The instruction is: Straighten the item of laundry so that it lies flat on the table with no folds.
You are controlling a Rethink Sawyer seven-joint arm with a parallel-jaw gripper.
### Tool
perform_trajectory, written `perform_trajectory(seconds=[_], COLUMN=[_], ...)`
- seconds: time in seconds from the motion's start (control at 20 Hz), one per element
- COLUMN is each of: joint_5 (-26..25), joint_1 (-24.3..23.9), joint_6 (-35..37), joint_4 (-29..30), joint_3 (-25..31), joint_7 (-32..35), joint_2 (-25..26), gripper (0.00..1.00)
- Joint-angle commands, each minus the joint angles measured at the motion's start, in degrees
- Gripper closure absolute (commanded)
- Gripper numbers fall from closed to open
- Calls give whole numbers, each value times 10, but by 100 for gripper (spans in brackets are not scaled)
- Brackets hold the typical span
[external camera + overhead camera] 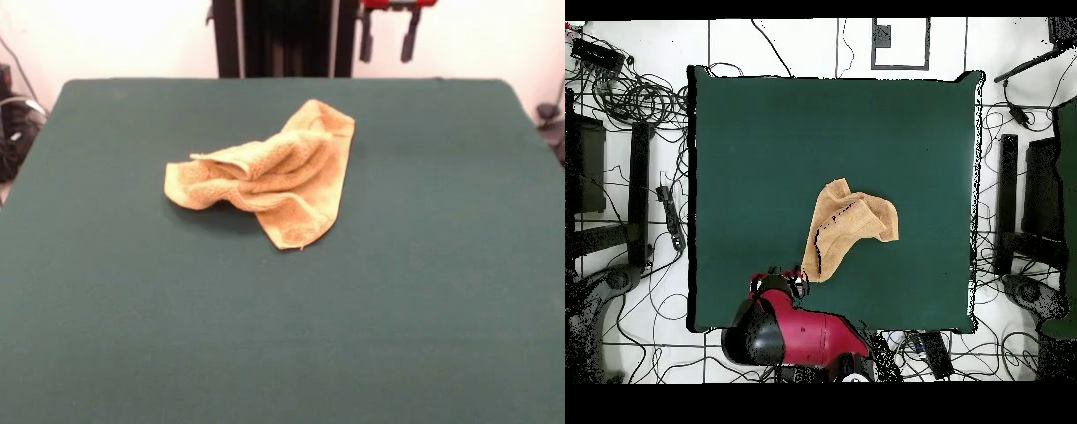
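Pale floor point(625, 330) all round, crossed by dark lines and strewn with black cables point(640, 100) — thickest at the overhead view's left, where a coil lies near the table's corner. White wall point(115, 40) behind the black pedestal point(282, 37) in the front view. Large table point(415, 291) under plain dark green cloth, filling most of both views, bare apart from one thing. Red and black arm point(800, 335) drawn back over the table's robot-side edge. Crumpled on the cloth, somewhat toward the robot's side of the middle, a mustard-yellow towel point(269, 181) — bunched and folded over itself, one corner pointing at the camera in the front view. Gripper point(388, 35) hanging high near the pedestal, just beside the towel's robot-side end, fingers spread and holding nothing.
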Motion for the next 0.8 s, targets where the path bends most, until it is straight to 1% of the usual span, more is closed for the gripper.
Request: perform_trajectory(seconds=[0.05, 0.2, 0.35, 0.45, 0.55, 0.65, 0.8], joint_5=[6, -3, -3, 1, 7, 8, 8], joint_1=[-5, -17, -18, -15, -8, -13, -21], joint_6=[-62, -87, -104, -99, -79, -55, -34], joint_4=[-7, -21, -24, -26, -25, -33, -46], joint_3=[15, 22, 12, -3, -22, -24, -19], joint_7=[134, 128, 127, 118, 108, 97, 89], joint_2=[81, 115, 126, 112, 82, 65, 57], gripper=[0, 0, 0, 0, 0, 0, 0])
